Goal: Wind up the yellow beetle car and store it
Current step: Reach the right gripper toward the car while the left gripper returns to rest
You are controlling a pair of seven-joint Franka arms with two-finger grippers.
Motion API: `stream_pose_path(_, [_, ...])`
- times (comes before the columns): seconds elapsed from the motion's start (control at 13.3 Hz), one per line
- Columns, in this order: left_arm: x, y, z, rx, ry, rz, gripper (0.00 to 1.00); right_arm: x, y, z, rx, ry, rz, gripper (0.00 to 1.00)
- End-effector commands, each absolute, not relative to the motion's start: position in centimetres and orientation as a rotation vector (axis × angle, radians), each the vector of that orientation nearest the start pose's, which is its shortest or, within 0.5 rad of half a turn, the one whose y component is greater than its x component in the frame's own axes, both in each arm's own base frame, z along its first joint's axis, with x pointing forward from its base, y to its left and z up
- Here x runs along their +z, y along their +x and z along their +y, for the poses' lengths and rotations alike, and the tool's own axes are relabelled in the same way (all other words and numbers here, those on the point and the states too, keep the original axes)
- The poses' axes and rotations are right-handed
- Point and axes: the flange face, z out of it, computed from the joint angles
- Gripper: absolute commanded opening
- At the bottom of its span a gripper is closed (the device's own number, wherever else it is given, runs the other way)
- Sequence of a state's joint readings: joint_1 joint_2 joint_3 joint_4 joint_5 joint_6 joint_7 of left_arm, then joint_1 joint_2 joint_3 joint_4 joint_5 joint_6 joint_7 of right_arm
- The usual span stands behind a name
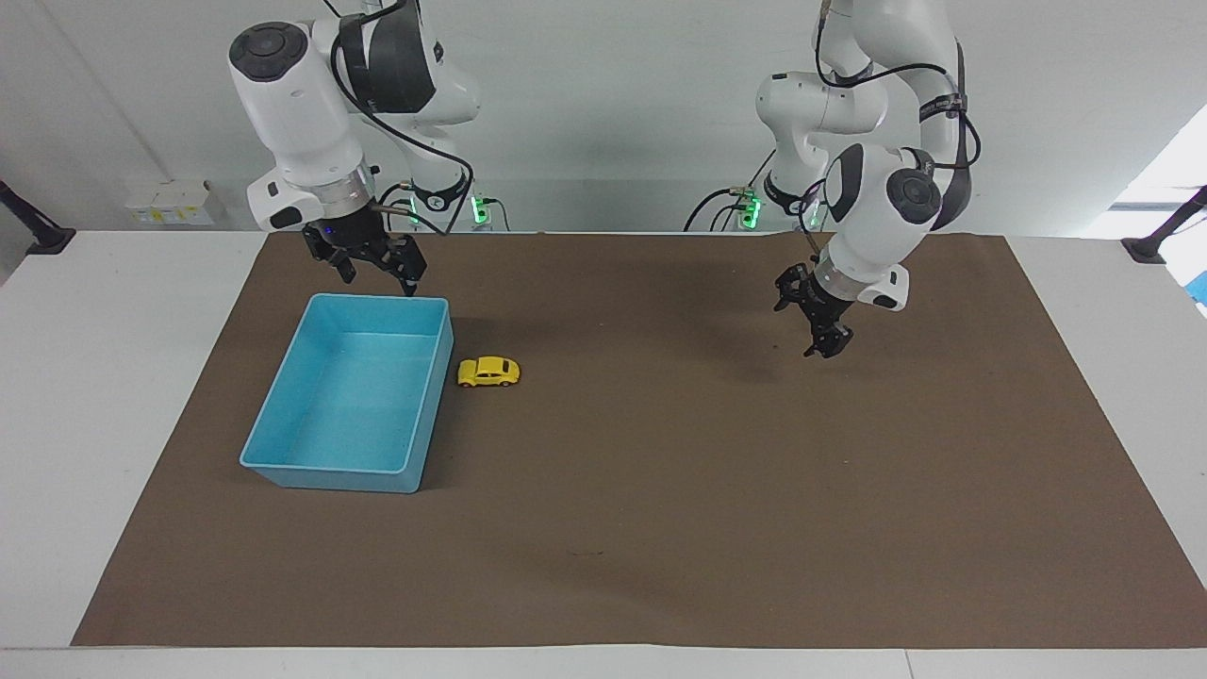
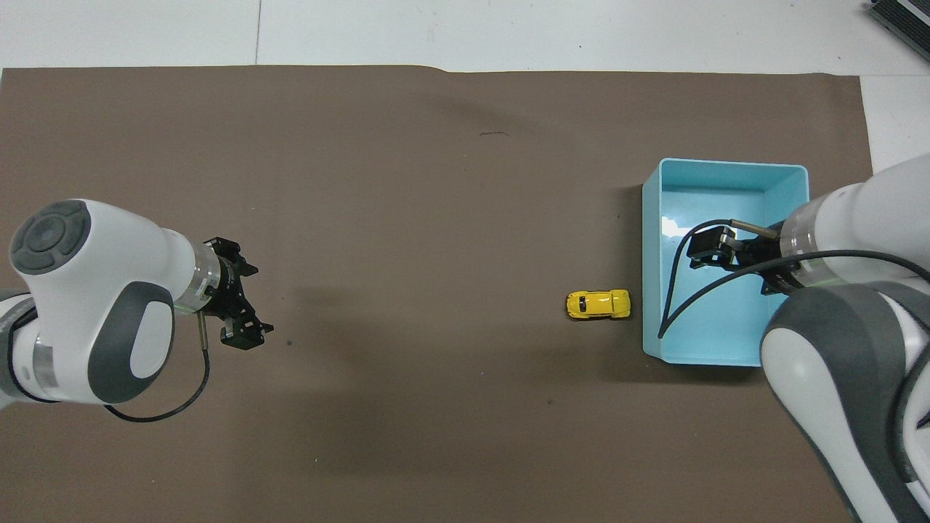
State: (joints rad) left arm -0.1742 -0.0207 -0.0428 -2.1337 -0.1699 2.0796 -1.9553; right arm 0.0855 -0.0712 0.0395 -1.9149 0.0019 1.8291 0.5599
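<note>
In the facing view, the tiny bright yellow beetle toy car (image 1: 488, 372) stands on its wheels on the brown paper mat (image 1: 660, 490) covering the white tabletop (image 1: 113, 330), just beside the light blue rectangular plastic bin (image 1: 354, 404), on the side toward the left arm's end. The right pincer (image 1: 375, 272) hangs spread and empty over the bin's inside. The left pincer (image 1: 822, 332) hangs spread and empty over bare mat, well apart from the car.

In the overhead view, the car (image 2: 598, 304) sits beside the bin (image 2: 726, 171) without touching it. The right pincer (image 2: 703, 247) covers the bin's inside; the left pincer (image 2: 243, 334) is over bare mat (image 2: 436, 218).
</note>
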Motion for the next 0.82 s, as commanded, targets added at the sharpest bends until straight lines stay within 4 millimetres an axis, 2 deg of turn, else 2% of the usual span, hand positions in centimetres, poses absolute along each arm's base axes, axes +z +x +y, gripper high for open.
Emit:
stream_pose_path(0.0, [44.0,53.0,-10.7,-0.211,2.068,2.293,1.00,50.8,53.4,7.7,0.011,-3.019,0.868,1.00])
stream_pose_path(0.15, [45.5,53.8,-9.4,-0.192,2.201,2.133,1.00,49.6,54.1,8.3,0.008,-2.964,1.042,1.00])
stream_pose_path(0.3, [46.8,54.9,-8.2,-0.173,2.333,1.961,1.00,48.1,54.3,9.7,-0.011,-2.889,1.214,1.00])
stream_pose_path(0.45, [47.5,55.6,-6.5,-0.140,2.489,1.725,1.00,46.5,54.2,11.5,-0.036,-2.820,1.338,1.00])
stream_pose_path(0.53, [48.3,56.0,-5.4,-0.116,2.556,1.602,1.00,45.6,54.3,11.7,-0.036,-2.778,1.418,1.00])
stream_pose_path(0.75, [49.6,56.4,-4.5,-0.014,2.793,1.291,1.00,43.7,54.7,13.1,-0.037,-2.644,1.644,1.00])
